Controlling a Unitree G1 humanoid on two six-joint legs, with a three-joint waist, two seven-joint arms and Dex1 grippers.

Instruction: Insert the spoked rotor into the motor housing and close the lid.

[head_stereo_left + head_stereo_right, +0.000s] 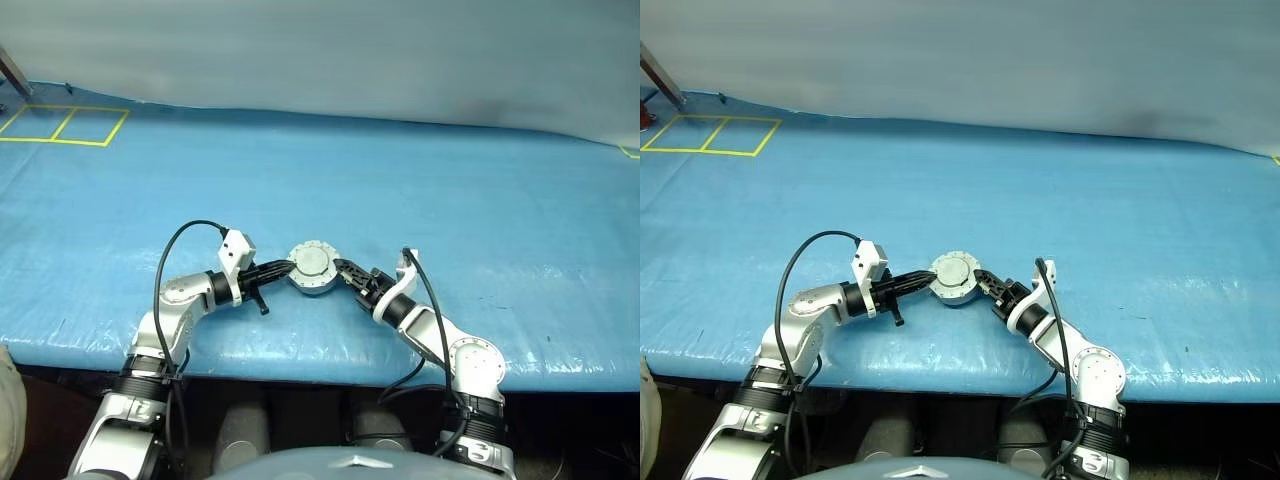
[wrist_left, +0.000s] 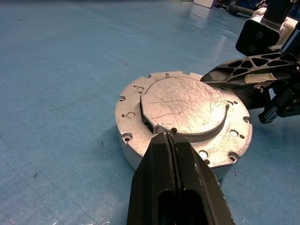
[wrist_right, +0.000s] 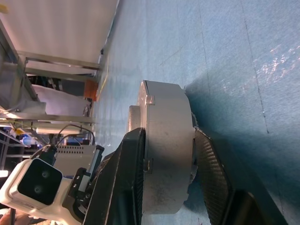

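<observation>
- On my left, the left gripper (image 1: 283,268) is clenched with nothing between its fingers (image 2: 176,176); in the left wrist view the two black tips press together and rest on the near rim of the lid (image 2: 183,104).
- In the middle, I see the motor housing (image 1: 314,271) sitting on the blue table cover (image 1: 450,190), near the front edge, with the lid seated flat on top, grey face up.
- On my right, the right gripper (image 1: 343,270) grasps the motor housing: in its wrist view one finger (image 3: 123,178) lies over the top face, the other under the base, both touching metal.
- Far left, yellow tape squares (image 1: 65,125) mark the cover.
</observation>
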